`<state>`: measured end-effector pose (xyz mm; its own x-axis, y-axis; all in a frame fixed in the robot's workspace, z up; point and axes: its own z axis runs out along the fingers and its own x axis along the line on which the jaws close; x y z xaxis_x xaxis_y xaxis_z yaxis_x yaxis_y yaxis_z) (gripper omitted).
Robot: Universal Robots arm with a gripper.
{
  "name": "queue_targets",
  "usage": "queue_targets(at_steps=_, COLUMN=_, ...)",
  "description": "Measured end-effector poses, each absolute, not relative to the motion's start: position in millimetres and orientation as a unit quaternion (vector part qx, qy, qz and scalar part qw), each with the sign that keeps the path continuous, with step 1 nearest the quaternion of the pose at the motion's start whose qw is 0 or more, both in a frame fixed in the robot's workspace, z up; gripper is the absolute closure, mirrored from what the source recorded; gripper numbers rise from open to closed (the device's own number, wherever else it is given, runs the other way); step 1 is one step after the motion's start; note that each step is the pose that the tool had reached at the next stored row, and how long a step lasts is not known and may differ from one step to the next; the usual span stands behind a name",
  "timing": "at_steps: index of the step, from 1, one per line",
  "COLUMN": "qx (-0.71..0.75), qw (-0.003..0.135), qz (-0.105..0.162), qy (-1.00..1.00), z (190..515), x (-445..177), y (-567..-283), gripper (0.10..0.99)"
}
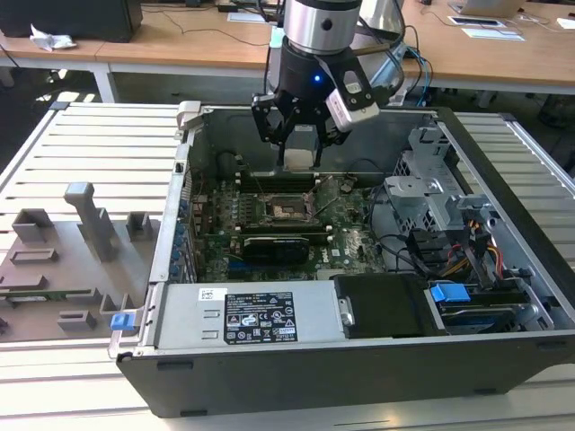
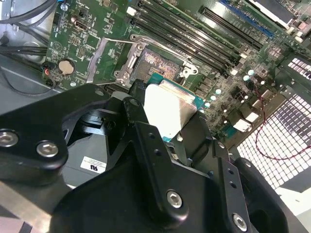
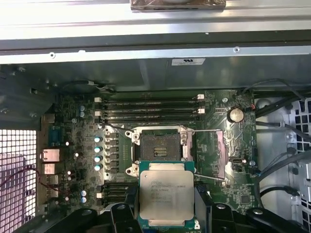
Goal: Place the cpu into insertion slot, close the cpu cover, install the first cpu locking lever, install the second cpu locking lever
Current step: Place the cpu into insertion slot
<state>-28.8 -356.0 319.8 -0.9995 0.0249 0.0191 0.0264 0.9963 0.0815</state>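
I see the gripper [image 1: 299, 148] with fingers clenched on the cpu [image 3: 166, 196], held flat between them, silvery top showing in the first wrist view. The slot [image 3: 156, 145] lies uncovered below the fingertips, just ahead of them, apart from the chip

support surface: a slatted table [image 1: 99, 144] of pale metal rails that run from the exterior view's left to its right, with dark grooves between them. directly on it, from the centre toward the exterior view's right, an open computer case [image 1: 359, 368] lies on its side, open face up, its dark near wall close to the table's near edge. at the exterior view's left, just beside the case, a flat grey fixture plate [image 1: 45, 269] rests on the rails and bears several upright grey blocks [image 1: 90, 215]. a small blue piece [image 1: 120, 321] sits at the plate's near corner, against the case.
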Motion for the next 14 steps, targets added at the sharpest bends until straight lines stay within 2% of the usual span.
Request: queue_targets(at_steps=14, qx=-0.013, qw=0.009, qz=-0.039, qy=-0.999, z=307.0, x=-28.8, y=-356.0, gripper=0.545)
